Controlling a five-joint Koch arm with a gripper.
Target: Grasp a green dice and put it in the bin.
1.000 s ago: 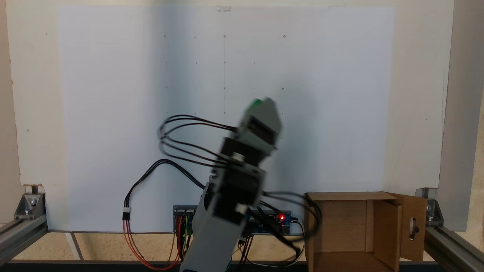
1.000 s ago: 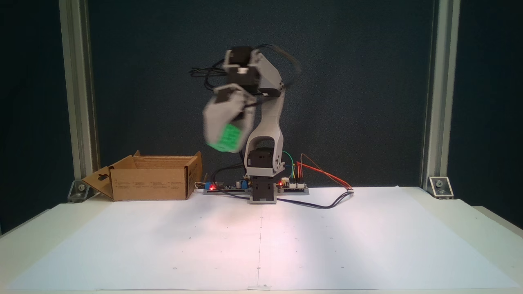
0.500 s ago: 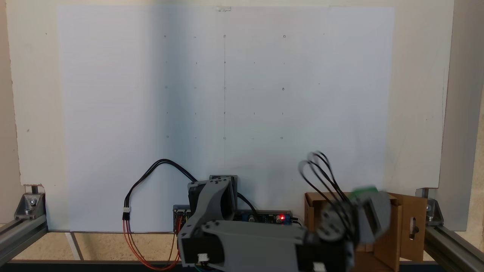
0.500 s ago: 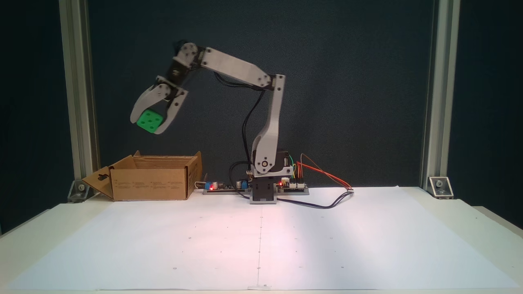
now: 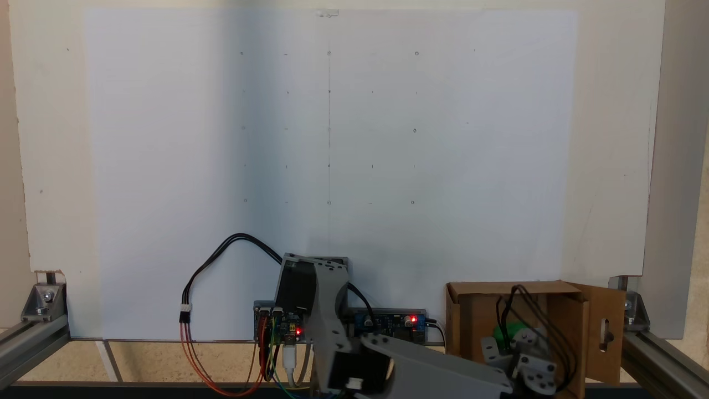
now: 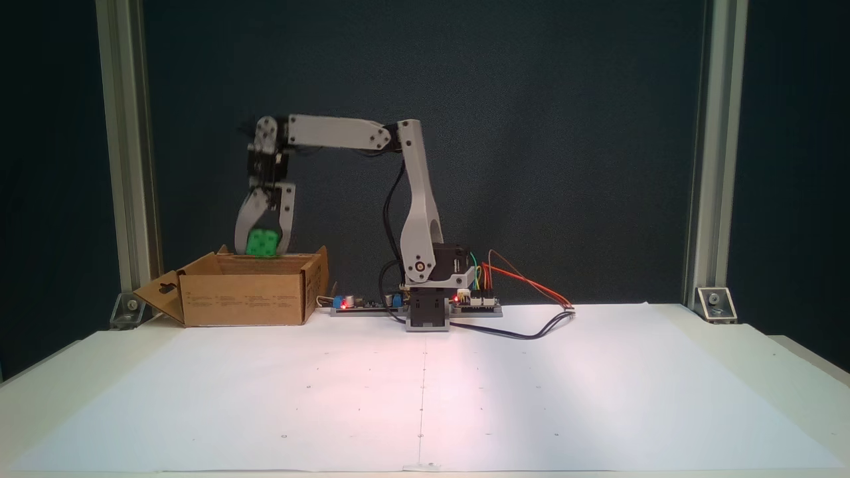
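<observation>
The green dice is held between the two grey fingers of my gripper, which points steeply down at the top of the cardboard bin. The dice sits just at the bin's rim, its lower edge still showing above the front wall. From above, a patch of green dice shows inside the open bin, partly covered by my wrist and its black cables. The flap with the slot cutout hangs open at the bin's right in that fixed view.
My arm's base and electronics board with coloured wires stand beside the bin. A black cable loop lies on the white paper sheet. Aluminium frame posts rise at both sides of the table.
My arm has swung over to the bin and lowered, carrying the dice from mid-air down to the bin's opening. The gripper now points more steeply down but still tilts.
</observation>
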